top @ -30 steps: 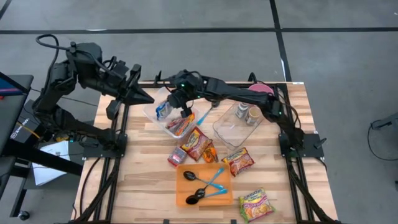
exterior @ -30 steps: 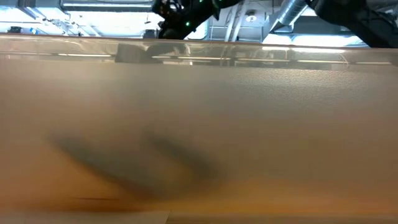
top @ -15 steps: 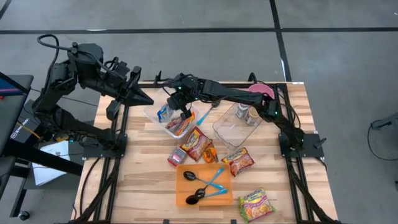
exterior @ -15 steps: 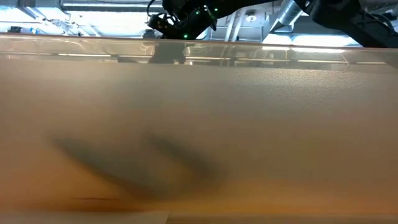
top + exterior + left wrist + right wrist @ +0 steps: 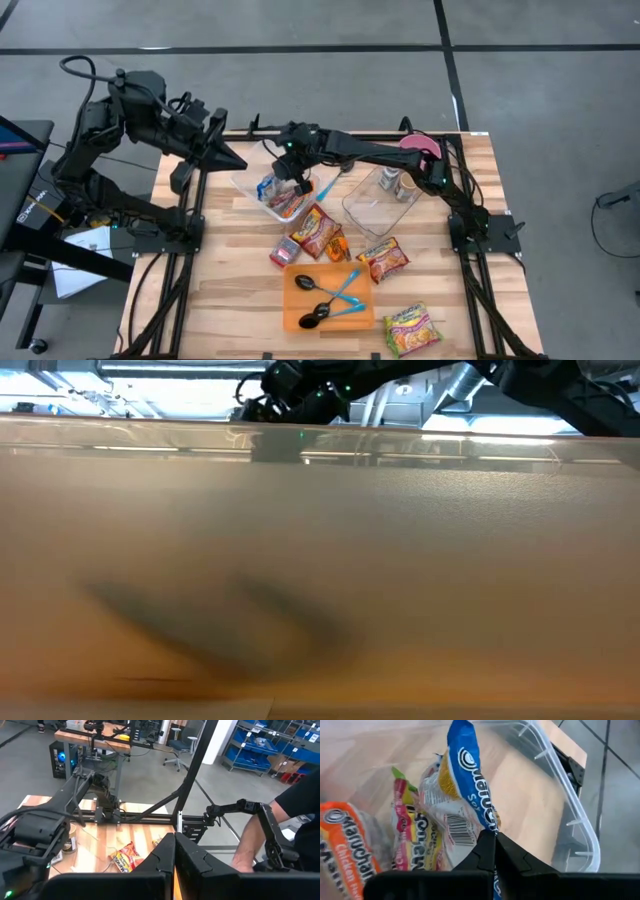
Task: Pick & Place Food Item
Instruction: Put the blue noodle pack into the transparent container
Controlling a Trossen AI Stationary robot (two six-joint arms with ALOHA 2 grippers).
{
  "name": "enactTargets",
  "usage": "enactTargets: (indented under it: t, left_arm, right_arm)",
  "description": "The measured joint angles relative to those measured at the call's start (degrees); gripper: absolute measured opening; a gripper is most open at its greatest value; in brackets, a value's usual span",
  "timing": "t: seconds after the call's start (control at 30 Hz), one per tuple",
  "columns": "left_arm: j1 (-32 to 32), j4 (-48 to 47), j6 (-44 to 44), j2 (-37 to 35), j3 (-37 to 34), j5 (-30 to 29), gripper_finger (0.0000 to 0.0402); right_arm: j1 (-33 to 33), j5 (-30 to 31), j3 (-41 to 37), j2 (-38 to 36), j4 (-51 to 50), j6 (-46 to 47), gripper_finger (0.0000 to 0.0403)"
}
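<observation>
Hanging over the clear plastic bin (image 5: 262, 187), the right tool (image 5: 284, 177) was seen clamped on a blue-and-white crinkly snack packet (image 5: 469, 780); placing was judged underway, release being called for next.

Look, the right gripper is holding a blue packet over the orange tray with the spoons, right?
Not quite. The right gripper is shut on the blue packet, but over the clear bin at the table's far left, not the orange tray. The high view shows this; the right wrist view shows the bin's wall beside it.
</observation>
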Motion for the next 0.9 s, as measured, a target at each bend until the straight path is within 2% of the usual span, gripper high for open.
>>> enactTargets:
  t: [0.27,0.63,0.9]
  left_arm:
    - [-0.02,0.04,0.02,0.0,0.0,-0.04,0.0001]
    - [-0.04,0.08,-1.22,0.02,0.0,-0.17,0.0001]
    - [-0.04,0.13,-0.91,0.02,0.0,-0.13,0.0003]
  right_arm:
    - [0.53,0.85,-0.71,1.45,3.08,1.49,0.0]
    - [1.33,3.48,-0.95,4.72,-1.02,1.31,0.0001]
    - [1.25,3.61,1.52,4.29,-0.41,3.59,0.0038]
